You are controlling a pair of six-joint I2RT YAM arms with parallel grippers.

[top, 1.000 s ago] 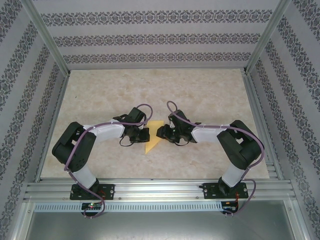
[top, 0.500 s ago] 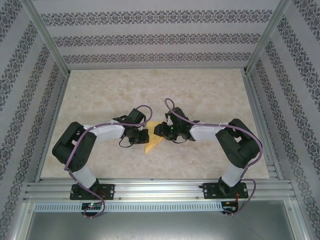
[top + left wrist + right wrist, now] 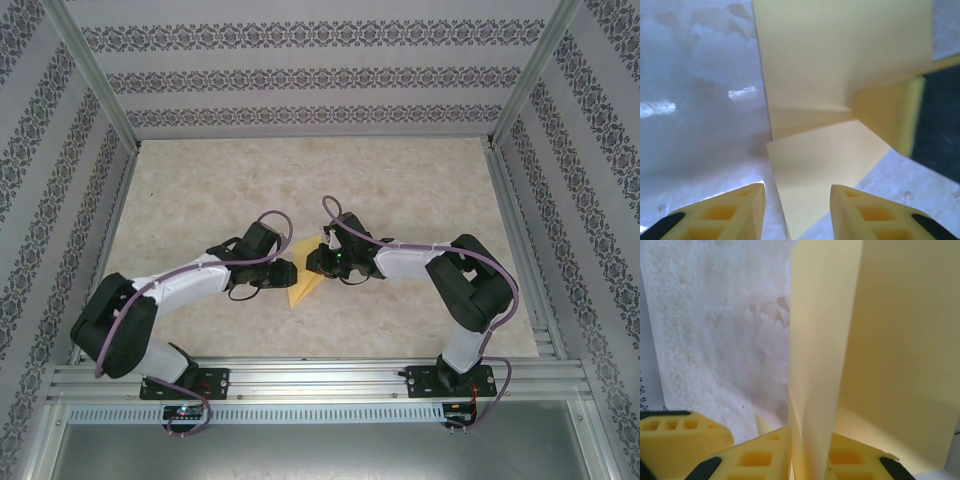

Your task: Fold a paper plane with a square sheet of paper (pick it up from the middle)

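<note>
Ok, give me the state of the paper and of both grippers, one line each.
square sheet of paper, partly folded and creased, lying on the table with one flap raised upright.
left gripper, open, a corner of the sheet lying between its jaws.
right gripper, jaws narrow around the raised flap; whether they pinch it cannot be told.

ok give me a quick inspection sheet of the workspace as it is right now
surface: pale marbled tabletop, flat
job's things: square sheet of paper, yellow, partly folded, lying between the two tools
clutter: nothing seen
grippers: left tool jaws apart over the sheet's near corner; right tool jaws flank a raised fold, grip unclear
cables: purple cable along each arm, no snag seen
surroundings: patterned walls, aluminium frame
</note>
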